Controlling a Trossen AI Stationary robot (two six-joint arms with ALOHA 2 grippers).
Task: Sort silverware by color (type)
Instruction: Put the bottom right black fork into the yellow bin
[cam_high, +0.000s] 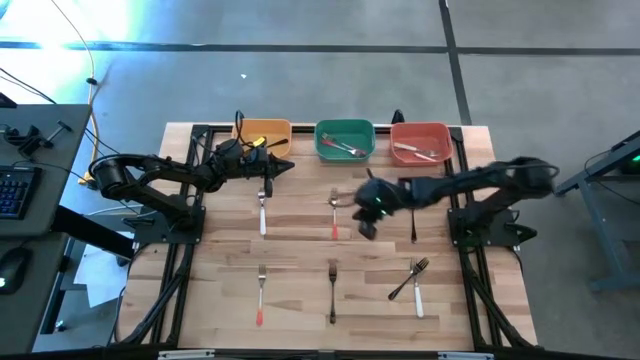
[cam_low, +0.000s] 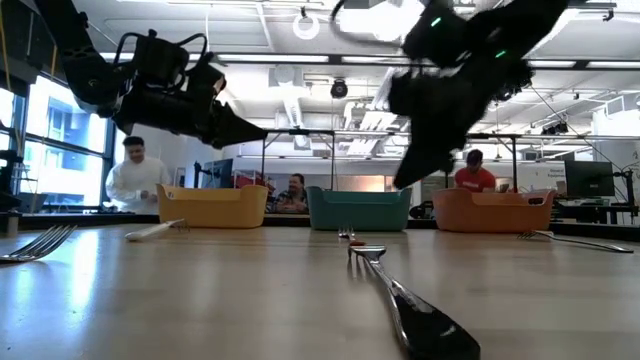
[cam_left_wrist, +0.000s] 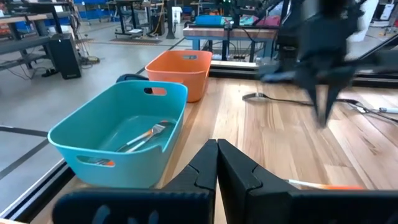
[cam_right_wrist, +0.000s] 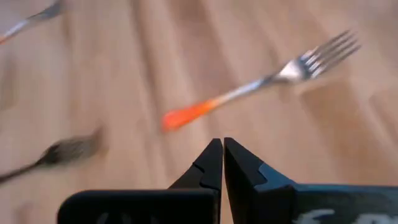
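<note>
Forks lie flat and scattered on the wooden table: a white-handled fork (cam_high: 262, 208), a red-handled fork (cam_high: 334, 216), a black-handled piece (cam_high: 413, 226), a red-handled fork (cam_high: 260, 297), a black fork (cam_high: 332, 291) and two crossed forks (cam_high: 411, 280). More silverware lies in the green bin (cam_high: 345, 141) and the red bin (cam_high: 420, 143). My left gripper (cam_high: 283, 165) (cam_left_wrist: 217, 155) hovers shut near the yellow bin (cam_high: 266, 133). My right gripper (cam_high: 366, 220) (cam_right_wrist: 222, 151) is shut and empty above the table's middle, over an orange-handled fork (cam_right_wrist: 249, 90).
Three bins stand in a row along the far edge. Black frame rails (cam_high: 190, 200) run along both table sides. People show in the room beyond (cam_low: 135, 170). Bare wood lies between the two rows of silverware.
</note>
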